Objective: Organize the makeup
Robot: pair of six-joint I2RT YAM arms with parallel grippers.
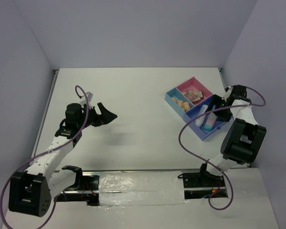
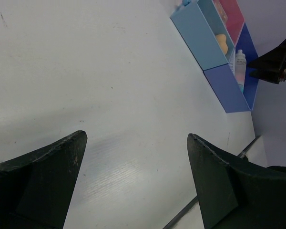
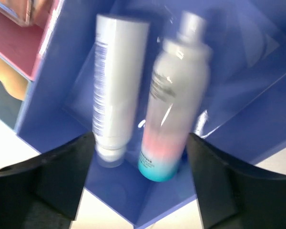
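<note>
The makeup lies in a divided tray (image 1: 172,99) at the back right. Peach sponges (image 1: 182,103) fill the light blue section, and palettes (image 1: 195,95) sit in the pink one. In the dark blue section a white tube with blue print (image 3: 115,86) and a pink-white bottle with a teal base (image 3: 174,109) lie side by side, the second blurred. My right gripper (image 3: 140,140) hangs open just over them, a finger on either side of the pair, gripping neither. My left gripper (image 2: 136,138) is open and holds nothing, hovering above bare table at mid-left (image 1: 110,114).
From the left wrist view the tray (image 2: 200,43) shows at the top right, a sponge (image 2: 221,43) inside. White walls close in the table on three sides. A taped strip (image 1: 138,183) and the arm bases run along the near edge. Purple cables (image 1: 190,143) loop off both arms.
</note>
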